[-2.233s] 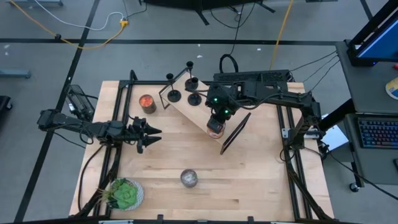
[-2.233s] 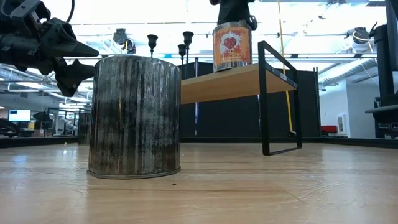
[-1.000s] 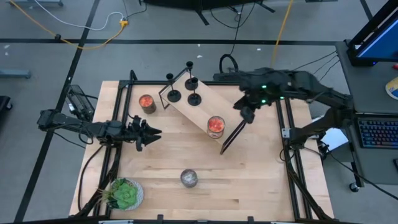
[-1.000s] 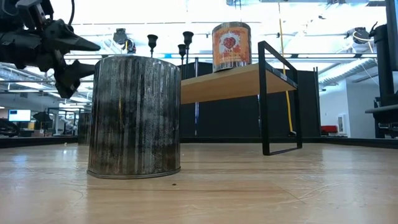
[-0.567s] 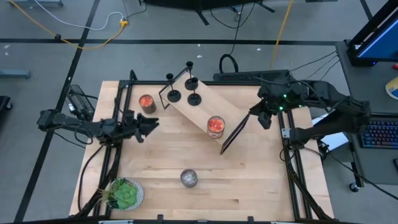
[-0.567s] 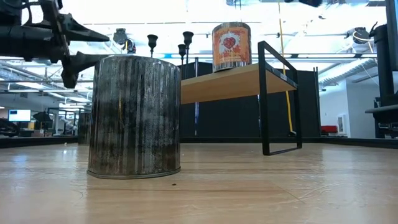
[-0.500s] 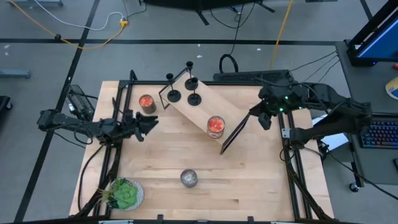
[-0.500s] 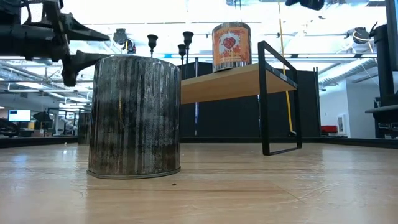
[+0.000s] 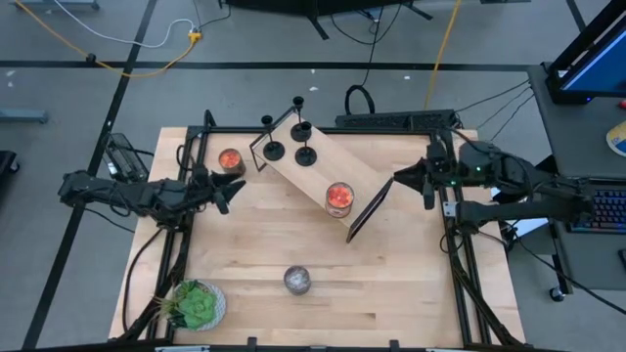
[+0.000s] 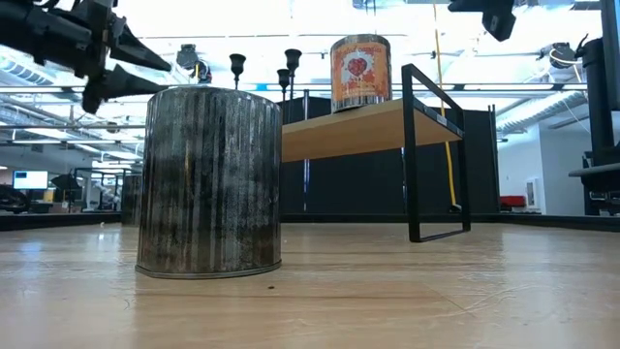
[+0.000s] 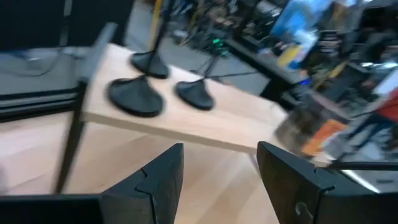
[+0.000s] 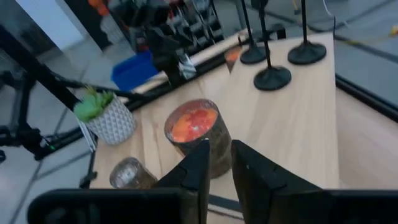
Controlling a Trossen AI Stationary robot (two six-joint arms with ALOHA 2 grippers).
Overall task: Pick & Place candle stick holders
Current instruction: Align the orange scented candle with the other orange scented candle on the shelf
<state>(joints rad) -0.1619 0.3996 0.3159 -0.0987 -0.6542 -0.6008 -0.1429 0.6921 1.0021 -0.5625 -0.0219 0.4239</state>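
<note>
- The wooden table (image 9: 323, 264) is seen from above with a black frame along its edges; both arms are held over its side edges, the left at the left edge and the right at the right edge.
- A raised wooden shelf (image 9: 311, 168) on black wire legs is set slantwise on the far middle of the table.
- The left gripper (image 9: 223, 189) is held above the table near its left edge, pointing toward the shelf. Its fingers (image 11: 155, 180) are spread apart with a clear gap between them, and nothing is held or touched.
- The right gripper (image 9: 403, 178) is held above the table's right edge, close to the shelf. Its fingers (image 12: 198, 167) are drawn nearly together with only a slim gap, and nothing is gripped.
- A potted green plant (image 9: 194, 304) is placed at the near left corner of the table.
- A squat silver jar (image 9: 297, 281) is placed on the table near its front middle.
- An orange-red jar (image 9: 339, 198) is placed on the shelf's near end; a second orange-red jar (image 9: 231, 161) is placed on the table just past the left gripper.
- Three candle stick holders (image 9: 290, 145) are stood upright on the far end of the shelf. They lie ahead of the left gripper, beyond the second jar, untouched, and are well apart from the right gripper.
</note>
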